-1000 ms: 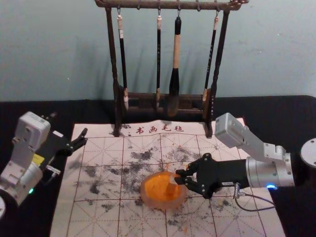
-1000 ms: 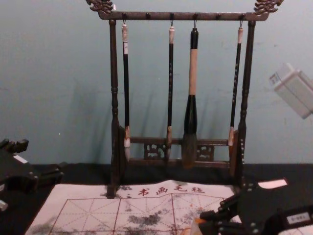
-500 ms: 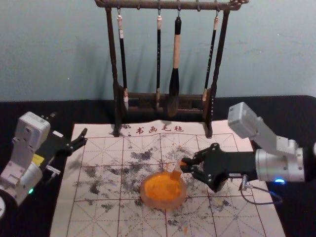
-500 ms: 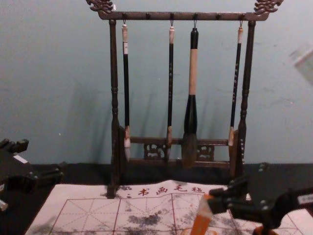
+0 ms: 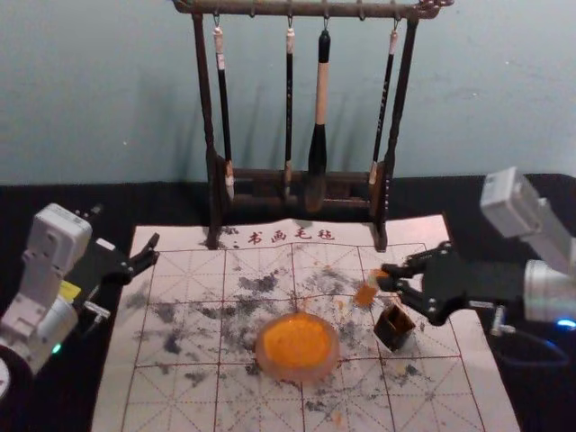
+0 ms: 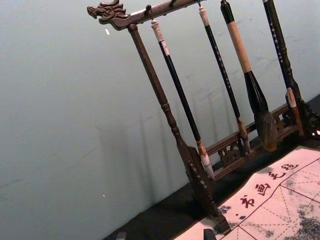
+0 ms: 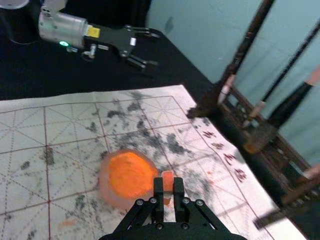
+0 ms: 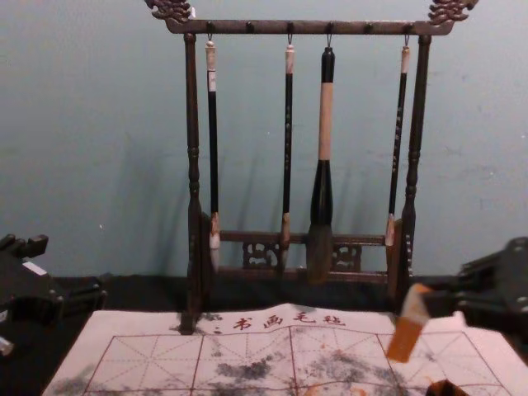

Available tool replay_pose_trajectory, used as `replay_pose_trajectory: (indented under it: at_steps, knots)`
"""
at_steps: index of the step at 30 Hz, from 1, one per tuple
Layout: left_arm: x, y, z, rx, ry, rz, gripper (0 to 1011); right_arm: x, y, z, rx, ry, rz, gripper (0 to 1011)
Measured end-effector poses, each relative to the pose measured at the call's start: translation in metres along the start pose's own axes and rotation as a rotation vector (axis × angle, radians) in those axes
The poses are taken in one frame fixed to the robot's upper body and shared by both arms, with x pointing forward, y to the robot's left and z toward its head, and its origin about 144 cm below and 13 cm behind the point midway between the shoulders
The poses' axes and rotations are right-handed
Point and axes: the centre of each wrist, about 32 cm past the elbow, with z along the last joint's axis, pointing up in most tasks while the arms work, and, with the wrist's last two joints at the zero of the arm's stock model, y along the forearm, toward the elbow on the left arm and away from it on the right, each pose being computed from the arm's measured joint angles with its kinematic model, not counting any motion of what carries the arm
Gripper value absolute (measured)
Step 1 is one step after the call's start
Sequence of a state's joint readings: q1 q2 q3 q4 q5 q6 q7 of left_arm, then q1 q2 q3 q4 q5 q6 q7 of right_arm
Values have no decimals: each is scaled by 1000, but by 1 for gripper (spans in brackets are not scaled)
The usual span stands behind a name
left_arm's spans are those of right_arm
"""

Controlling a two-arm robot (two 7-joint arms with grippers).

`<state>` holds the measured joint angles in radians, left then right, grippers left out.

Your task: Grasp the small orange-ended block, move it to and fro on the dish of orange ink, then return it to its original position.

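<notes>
With the right tool (image 5: 388, 276) closed snugly on the small block (image 5: 365, 292), we have it held up by its upper end, beyond the dish of orange ink (image 5: 297, 346) and off to that dish's right. Look at the slant on it! The long axis is tilted, not upright, and the orange lower end points downward and toward the robot's left, well clear of the ink. The right arm reaches in from the right side, lying nearly level, its fingertips aimed leftward to the area just beyond the dish. Just right of the dish, nearer the robot than the block, sits the small dark box (image 5: 394, 328), its top open. Over on the far left of the dish, the left tool (image 5: 124, 231) hangs beside the mat (image 5: 175, 396), fingers spread wide with nothing between them. Behind the dish stands the dark brush rack (image 5: 205, 108), four brushes (image 5: 321, 90) hanging from it, and around the dish lies the ink-spotted mat, spread on the black counter (image 5: 531, 200).
</notes>
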<state>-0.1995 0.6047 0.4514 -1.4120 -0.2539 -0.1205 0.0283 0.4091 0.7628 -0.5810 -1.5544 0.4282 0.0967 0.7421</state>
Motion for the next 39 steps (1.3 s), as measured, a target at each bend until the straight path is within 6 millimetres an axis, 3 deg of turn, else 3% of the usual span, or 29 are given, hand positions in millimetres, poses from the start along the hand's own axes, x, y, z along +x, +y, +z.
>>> replay_pose_trajectory:
  at_steps: [11, 39]
  knots:
    - [0, 0, 0, 0, 0, 0, 1001, -2, -28, -11, -31, 32, -68, 84]
    - [0, 0, 0, 0, 0, 0, 1001, -10, -28, -32, -65, 99, -56, 83]
